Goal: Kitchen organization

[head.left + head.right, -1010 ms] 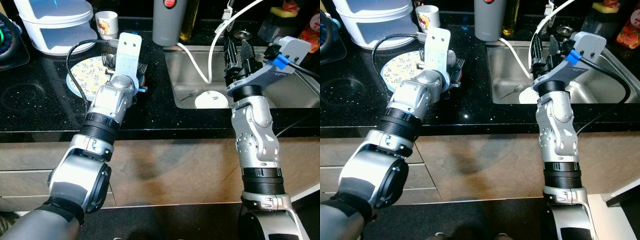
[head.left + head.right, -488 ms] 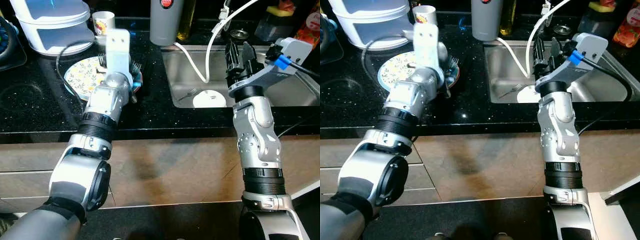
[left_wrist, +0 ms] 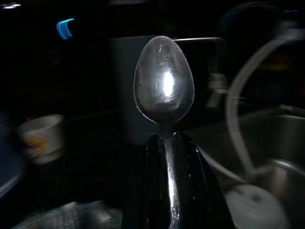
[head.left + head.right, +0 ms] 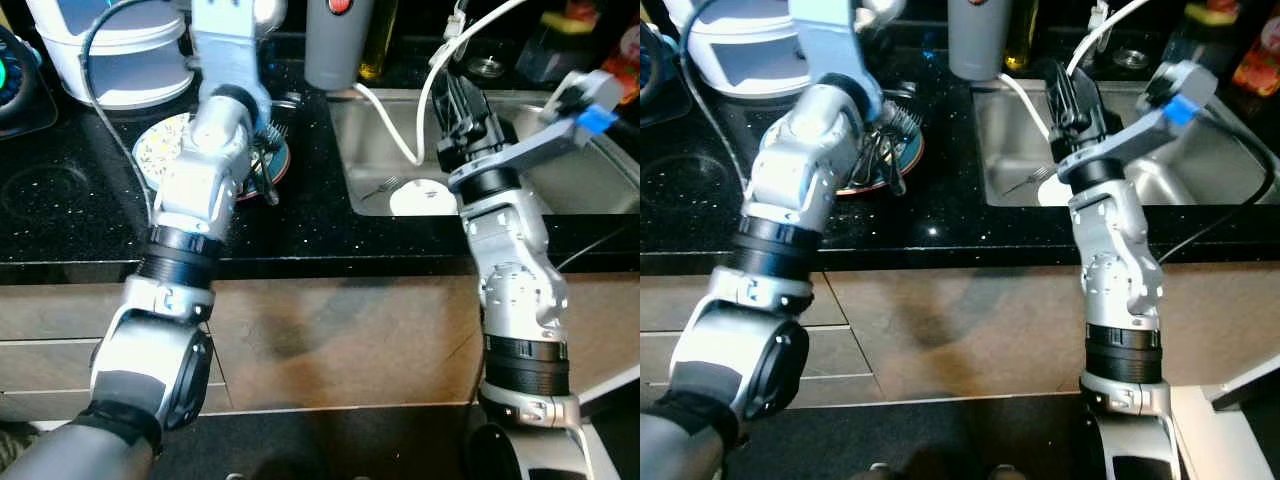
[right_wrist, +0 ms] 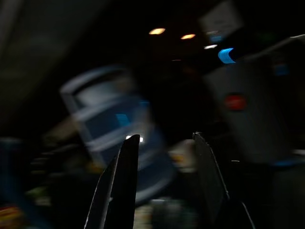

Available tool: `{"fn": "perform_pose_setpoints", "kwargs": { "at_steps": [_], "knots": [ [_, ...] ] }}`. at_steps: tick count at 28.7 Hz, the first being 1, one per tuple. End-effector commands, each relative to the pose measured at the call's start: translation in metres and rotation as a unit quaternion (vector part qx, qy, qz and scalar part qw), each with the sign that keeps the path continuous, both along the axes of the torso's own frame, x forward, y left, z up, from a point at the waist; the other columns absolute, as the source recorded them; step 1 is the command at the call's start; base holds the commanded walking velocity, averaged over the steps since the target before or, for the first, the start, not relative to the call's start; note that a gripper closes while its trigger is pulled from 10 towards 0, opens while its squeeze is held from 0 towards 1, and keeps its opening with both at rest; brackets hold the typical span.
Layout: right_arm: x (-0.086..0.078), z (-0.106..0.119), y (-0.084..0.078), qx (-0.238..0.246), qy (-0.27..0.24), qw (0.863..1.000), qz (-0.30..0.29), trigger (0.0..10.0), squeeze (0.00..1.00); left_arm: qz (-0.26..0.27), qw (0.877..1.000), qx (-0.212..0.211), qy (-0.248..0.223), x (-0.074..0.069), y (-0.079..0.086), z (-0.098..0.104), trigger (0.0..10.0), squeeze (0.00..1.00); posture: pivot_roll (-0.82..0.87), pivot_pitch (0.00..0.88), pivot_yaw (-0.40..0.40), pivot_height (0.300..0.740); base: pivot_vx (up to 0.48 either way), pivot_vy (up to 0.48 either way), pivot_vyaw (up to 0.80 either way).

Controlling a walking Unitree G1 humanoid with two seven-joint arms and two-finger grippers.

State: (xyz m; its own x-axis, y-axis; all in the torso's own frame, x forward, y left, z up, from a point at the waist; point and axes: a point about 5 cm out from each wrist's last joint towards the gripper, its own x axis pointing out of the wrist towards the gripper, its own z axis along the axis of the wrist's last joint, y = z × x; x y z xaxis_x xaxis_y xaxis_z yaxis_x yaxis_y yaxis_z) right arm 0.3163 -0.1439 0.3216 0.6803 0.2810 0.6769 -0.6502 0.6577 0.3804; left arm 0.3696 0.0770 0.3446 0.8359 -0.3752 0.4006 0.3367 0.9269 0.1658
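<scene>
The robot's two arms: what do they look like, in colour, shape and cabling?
Both arms are silver, built of rounded segments joined by black ribbed rings. The left arm carries a pale flat bracket on its wrist and a black cable looping behind it. The right arm has a grey wrist block with a blue clip. Each claw has two long black fingers.

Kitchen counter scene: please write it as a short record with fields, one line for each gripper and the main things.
left gripper: shut on a spoon, bowl end past the fingertips, raised above the plate
right gripper: open, holds nothing, over the sink
plate: patterned, on the black counter, cutlery lying on it
sink: small white dish and fork inside
</scene>
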Motion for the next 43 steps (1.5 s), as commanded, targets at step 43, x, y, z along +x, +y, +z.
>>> {"fn": "perform_pose_setpoints", "kwargs": {
  "at_steps": [43],
  "knots": [
    [-0.015, -0.007, 0.01, 0.038, 0.045, 0.984, 0.166, 10.0, 0.0, -0.296, 0.943, 0.151, -0.015, -0.066, -0.026, -0.036, 10.0, 0.0, 0.12, 0.082, -0.049, 0.74, 0.0, 0.0, 0.0]
  ]
}}
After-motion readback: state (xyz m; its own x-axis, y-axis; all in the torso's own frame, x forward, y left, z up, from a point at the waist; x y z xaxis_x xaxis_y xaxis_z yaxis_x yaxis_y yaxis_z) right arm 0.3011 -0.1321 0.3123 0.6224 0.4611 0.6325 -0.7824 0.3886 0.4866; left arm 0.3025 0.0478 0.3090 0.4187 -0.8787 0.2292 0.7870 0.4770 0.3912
